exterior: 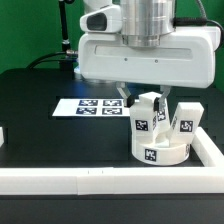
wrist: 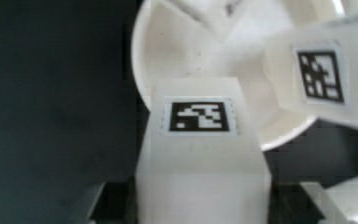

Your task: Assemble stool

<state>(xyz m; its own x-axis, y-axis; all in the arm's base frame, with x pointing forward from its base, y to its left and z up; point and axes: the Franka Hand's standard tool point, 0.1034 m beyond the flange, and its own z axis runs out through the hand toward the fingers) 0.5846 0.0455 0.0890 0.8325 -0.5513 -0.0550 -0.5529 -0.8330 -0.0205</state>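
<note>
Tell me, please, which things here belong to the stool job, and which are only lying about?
For the job:
round seat
leg in the gripper
leg already standing on the seat
gripper

Lying about:
marker board
white rail

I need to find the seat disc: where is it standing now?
In the exterior view the seat disc stands at lower right, inside the white rail's corner, right of the marker board.
</note>
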